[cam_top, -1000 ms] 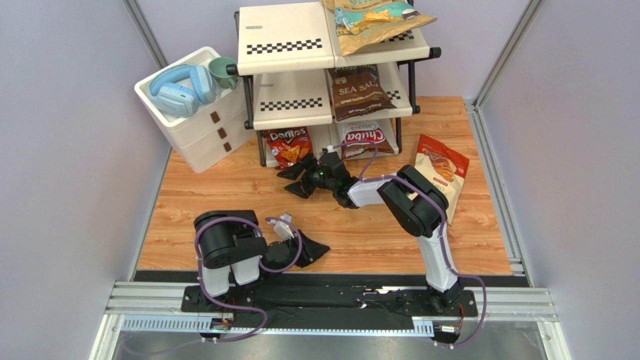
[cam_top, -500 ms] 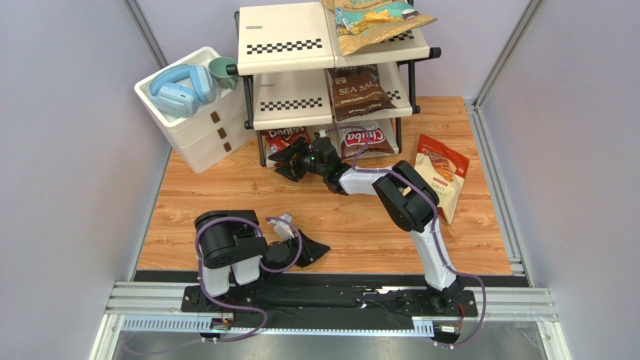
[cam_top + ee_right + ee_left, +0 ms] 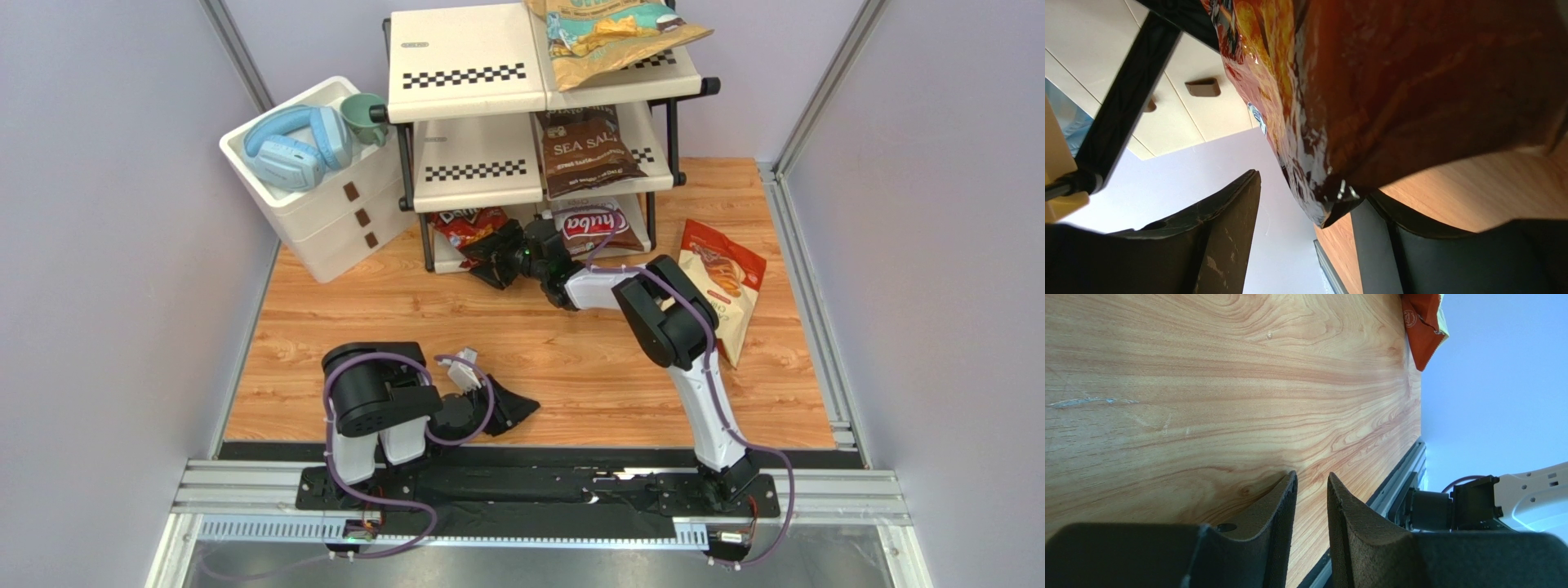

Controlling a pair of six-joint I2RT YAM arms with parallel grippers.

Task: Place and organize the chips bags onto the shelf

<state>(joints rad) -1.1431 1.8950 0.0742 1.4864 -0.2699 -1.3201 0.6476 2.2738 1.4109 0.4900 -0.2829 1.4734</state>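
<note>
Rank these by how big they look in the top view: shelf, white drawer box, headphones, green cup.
1. the shelf, clearly the largest
2. the drawer box
3. the headphones, lying on top of the box
4. the cup, the smallest, beside the headphones

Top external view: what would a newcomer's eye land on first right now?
The right arm's claw, jaws open, stretched to the red Doritos bag at the bottom tier of the shelf, stands out first. Then the cream and red-orange bag lying alone on the table, right of the shelf. At left, blue headphones sit on the white drawer box.
</note>
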